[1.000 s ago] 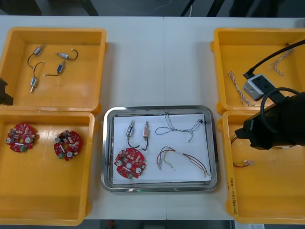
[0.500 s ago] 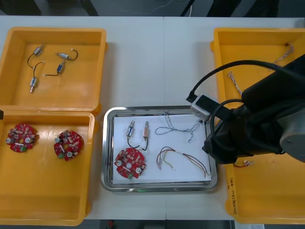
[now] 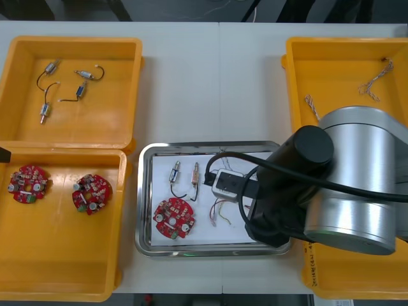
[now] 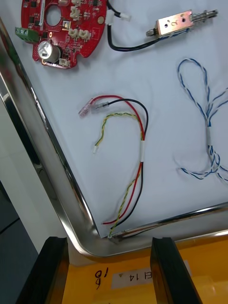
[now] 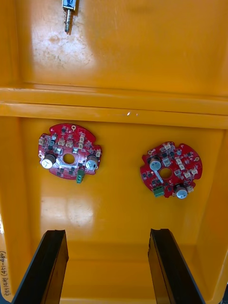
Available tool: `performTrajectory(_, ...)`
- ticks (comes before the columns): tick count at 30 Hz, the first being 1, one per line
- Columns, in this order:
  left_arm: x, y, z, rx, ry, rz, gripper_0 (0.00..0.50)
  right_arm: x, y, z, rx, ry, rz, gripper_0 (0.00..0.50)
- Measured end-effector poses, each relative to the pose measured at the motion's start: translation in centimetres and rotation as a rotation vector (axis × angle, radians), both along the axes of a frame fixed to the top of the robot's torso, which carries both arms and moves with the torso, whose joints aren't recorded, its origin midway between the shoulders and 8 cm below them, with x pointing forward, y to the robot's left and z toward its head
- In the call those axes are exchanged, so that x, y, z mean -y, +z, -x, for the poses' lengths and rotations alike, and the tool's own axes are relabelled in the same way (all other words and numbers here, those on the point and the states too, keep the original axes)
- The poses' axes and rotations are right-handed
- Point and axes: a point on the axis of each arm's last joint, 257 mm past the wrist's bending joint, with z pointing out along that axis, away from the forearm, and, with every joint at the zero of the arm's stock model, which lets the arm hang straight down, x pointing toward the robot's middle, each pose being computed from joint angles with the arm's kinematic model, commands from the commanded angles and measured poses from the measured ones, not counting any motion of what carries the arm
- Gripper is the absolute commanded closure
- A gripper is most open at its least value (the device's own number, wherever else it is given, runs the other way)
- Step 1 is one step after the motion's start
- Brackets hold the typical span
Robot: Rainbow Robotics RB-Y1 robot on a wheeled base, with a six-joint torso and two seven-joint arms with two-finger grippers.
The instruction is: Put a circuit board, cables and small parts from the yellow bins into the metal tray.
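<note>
1. The right arm, silver with a black wrist, hangs over the right half of the shiny rectangular metal tray. The tray sits mid-worktop, between the yellow plastic bins paired at each side.
2. State of right tool: black fingers spread wide, nothing between them. It is positioned above the tray's near right corner, where the rim runs just beside the near right bin.
3. Tray contents, all on a white sheet:
   - A round red circuit board lies at near left.
   - Two small metal parts with black leads lie side by side, just far of that board.
   - A twisted blue and white cable lies toward the far side.
   - A red, yellow and black cable lies nearest the right tool, one end at the corner rim.
4. State of left tool: fingers likewise spread, holding nothing, above the near left bin. A pair of round red circuit boards lies flat on that bin's floor, apart from each other.
5. Far left bin: four small metal parts with curled black leads, scattered across its left and middle.
6. Far right bin: loose blue and white cables. One bundle lies by the far right corner, and another strand lies beside the right arm's silver housing.
</note>
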Motion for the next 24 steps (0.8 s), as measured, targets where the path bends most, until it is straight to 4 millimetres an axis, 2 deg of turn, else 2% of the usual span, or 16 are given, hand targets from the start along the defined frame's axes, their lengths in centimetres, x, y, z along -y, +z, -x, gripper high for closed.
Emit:
performTrajectory(7, 0.0, 0.0, 0.0, 0.0, 0.0, 0.0, 0.0, -2.9, -1.8, -0.4, -0.012, 0.052, 0.021, 0.0)
performTrajectory(14, 0.0, 0.0, 0.0, 0.0, -0.001, 0.0, 0.0, -5.6, -3.6, 0.4, -0.033, 0.114, 0.018, 0.0)
performTrajectory(19, 0.0, 0.0, 0.0, 0.0, -0.001, 0.0, 0.0, -6.6, -5.4, 1.6, -0.052, 0.179, 0.032, 0.0)
performTrajectory(24, 0.0, 0.0, 0.0, 0.0, -0.001, 0.0, 0.0, -6.7, -6.8, 2.5, -0.053, 0.23, 0.066, 0.0)
